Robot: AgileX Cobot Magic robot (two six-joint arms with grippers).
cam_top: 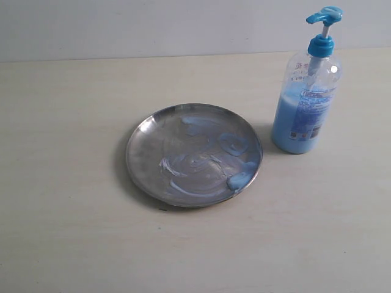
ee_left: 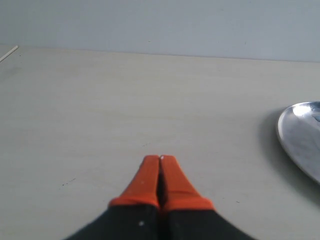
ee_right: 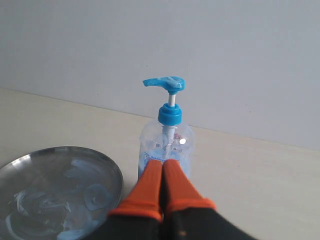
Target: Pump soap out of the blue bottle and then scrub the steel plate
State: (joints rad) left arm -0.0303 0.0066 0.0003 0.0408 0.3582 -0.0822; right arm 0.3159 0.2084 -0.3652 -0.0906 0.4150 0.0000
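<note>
The steel plate [cam_top: 146, 152] lies flat in the middle of the table, streaked with pale blue soap [cam_top: 241, 178] smears and a blob near its right rim. The blue bottle [cam_top: 304, 113] stands upright just right of the plate, pump head raised. Neither gripper shows in the exterior view. In the left wrist view my left gripper [ee_left: 160, 158] is shut on nothing over bare table, with the plate's rim [ee_left: 290, 135] off to one side. In the right wrist view my right gripper [ee_right: 163, 162] is shut and empty, pointing at the bottle [ee_right: 172, 137], with the plate [ee_right: 107, 170] beside it.
The pale wooden table [cam_top: 61, 232] stretches out on all sides of the plate and bottle. A light wall [cam_top: 153, 24] rises behind the table's far edge.
</note>
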